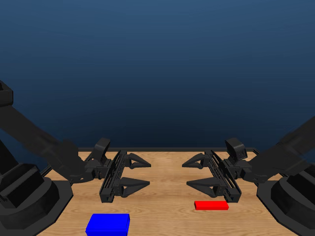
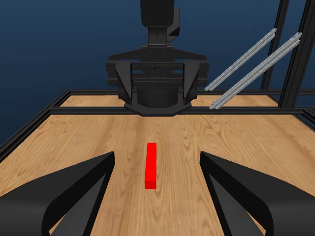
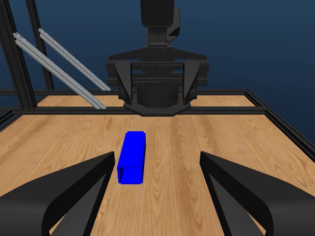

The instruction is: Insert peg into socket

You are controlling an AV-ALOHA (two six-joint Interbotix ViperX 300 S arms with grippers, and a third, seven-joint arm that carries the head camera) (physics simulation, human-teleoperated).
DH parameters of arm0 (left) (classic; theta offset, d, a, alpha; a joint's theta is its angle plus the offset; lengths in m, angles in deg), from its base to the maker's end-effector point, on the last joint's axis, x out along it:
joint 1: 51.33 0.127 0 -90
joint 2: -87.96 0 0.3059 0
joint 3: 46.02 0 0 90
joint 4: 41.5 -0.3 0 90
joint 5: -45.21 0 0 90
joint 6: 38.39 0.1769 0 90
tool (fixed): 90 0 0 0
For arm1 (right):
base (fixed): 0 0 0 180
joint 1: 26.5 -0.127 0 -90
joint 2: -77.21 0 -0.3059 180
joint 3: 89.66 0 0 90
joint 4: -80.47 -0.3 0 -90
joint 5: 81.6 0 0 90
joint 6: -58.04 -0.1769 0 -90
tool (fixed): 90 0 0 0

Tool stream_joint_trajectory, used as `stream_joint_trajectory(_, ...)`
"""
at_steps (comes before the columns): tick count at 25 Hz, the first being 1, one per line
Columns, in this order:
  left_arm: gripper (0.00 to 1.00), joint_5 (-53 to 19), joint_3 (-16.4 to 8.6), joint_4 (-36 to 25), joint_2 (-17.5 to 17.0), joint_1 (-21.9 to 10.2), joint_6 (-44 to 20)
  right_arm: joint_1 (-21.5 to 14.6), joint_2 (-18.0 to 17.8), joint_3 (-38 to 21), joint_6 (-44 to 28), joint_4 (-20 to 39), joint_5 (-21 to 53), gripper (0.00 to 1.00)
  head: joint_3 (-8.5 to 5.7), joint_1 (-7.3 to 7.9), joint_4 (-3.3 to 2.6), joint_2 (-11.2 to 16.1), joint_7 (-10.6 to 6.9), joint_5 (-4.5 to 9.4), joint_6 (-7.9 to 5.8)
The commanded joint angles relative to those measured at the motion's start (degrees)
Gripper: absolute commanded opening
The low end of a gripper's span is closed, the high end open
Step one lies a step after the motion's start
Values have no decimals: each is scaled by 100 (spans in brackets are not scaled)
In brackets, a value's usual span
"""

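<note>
Left tool [image 1: 139, 172] and right tool [image 1: 197, 173]: jaws apart, empty, above the wooden surface [image 1: 167, 216]. Thin matte red bar peg [image 1: 211, 205] lies near the right tool; boxy blue block socket [image 1: 108, 224] near the left. Risk: an off-centre or skewed grasp tilts either part, jamming insertion.

A light wooden table [image 1: 167, 216] with visible grain and a black frame along its edges carries two things. A bright blue boxy rectangular socket [image 1: 108, 224] lies flat on the boards. A thin bright red rectangular peg [image 1: 211, 205] lies flat too, well apart from the socket, toward the robot's right.
</note>
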Motion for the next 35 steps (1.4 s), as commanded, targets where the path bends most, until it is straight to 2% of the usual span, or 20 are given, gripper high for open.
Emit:
stream_joint_trajectory(1, 100, 945, 163, 481, -94, -529, -208, -278, 18, -303, -311, -635, 575, 100, -383, 14, 16, 43, 2, 1193, 63)
stream_joint_trajectory(6, 100, 1184, 207, 641, 270, -300, -507, -381, 19, -331, -291, -874, 572, 100, -448, 31, 14, 125, -23, 1195, 35)
stream_joint_trajectory(9, 100, 980, 201, 818, 259, -378, -595, -442, 28, -388, -265, -937, 703, 100, -474, 17, 10, 205, -5, 1196, 31)
stream_joint_trajectory(14, 100, -1010, 340, 1742, -288, -845, -592, -499, -26, -554, -166, -930, 1170, 100, -527, -25, 27, 443, 212, 1257, 114)
stream_joint_trajectory(16, 100, -1783, 355, 2012, -558, -1053, -489, -469, -103, -598, -166, -908, 1300, 100, -573, -28, 47, 595, 340, 1283, 183)
stream_joint_trajectory(17, 100, -2104, 471, 2109, -603, -1155, -452, -450, -105, -603, -169, -898, 1329, 100, -601, -24, 61, 678, 397, 1295, 229)
stream_joint_trajectory(18, 100, -2313, 367, 2047, -837, -1111, -438, -438, -101, -612, -187, -884, 1367, 100, -617, -20, 69, 723, 427, 1302, 256)
stream_joint_trajectory(19, 100, -2651, 485, 2283, -815, -1236, -481, -414, -107, -621, -194, -864, 1390, 100, -648, -12, 86, 821, 486, 1316, 308)
stream_joint_trajectory(20, 100, -2916, 368, 2233, -971, -1201, -482, -394, -120, -611, -212, -848, 1408, 100, -671, -6, 99, 894, 529, 1327, 348)
stream_joint_trajectory(21, 100, -2966, 325, 2230, -1018, -1371, -502, -386, -125, -616, -213, -841, 1423, 100, -684, -2, 105, 933, 548, 1337, 366)
stream_joint_trajectory(24, 100, -3560, 442, 2189, -965, -1389, -788, -360, -128, -639, -248, -781, 1486, 100, -728, 10, 132, 1099, 624, 1367, 450)
stream_joint_trajectory(25, 100, -4072, 234, 2099, -1112, -1266, -852, -361, -115, -659, -253, -772, 1500, 100, -735, 12, 136, 1125, 639, 1374, 461)
stream_joint_trajectory(26, 100, -3956, 444, 2018, -1001, -1339, -973, -366, -110, -659, -245, -754, 1538, 100, -743, 17, 144, 1164, 657, 1379, 488)
stream_joint_trajectory(27, 100, -3857, 445, 2029, -982, -1422, -1163, -379, -71, -676, -236, -746, 1559, 100, -753, 20, 150, 1199, 673, 1386, 506)
stream_joint_trajectory(28, 100, -4206, 358, 1820, -1009, -1323, -1213, -384, -59, -680, -211, -744, 1582, 100, -761, 23, 155, 1229, 686, 1395, 522)
stream_joint_trajectory(29, 100, -4149, 521, 1850, -937, -1349, -1243, -396, -51, -673, -192, -748, 1618, 100, -767, 26, 159, 1247, 691, 1398, 533)
stream_joint_trajectory(30, 100, -3800, 495, 1943, -930, -1340, -1091, -416, -26, -688, -180, -741, 1632, 100, -774, 30, 164, 1275, 697, 1398, 548)
stream_joint_trajectory(32, 100, -4617, 299, 1707, -958, -1254, -1306, -459, 19, -692, -122, -747, 1681, 100, -794, 35, 170, 1326, 693, 1409, 570)
stream_joint_trajectory(34, 100, -4792, 414, 1383, -956, -1215, -1564, -496, 53, -687, -80, -774, 1736, 100, -809, 33, 170, 1358, 678, 1415, 574)
stream_joint_trajectory(35, 100, -4793, 328, 1297, -1011, -1189, -1641, -494, 77, -689, -65, -799, 1769, 100, -816, 33, 170, 1376, 664, 1414, 576)
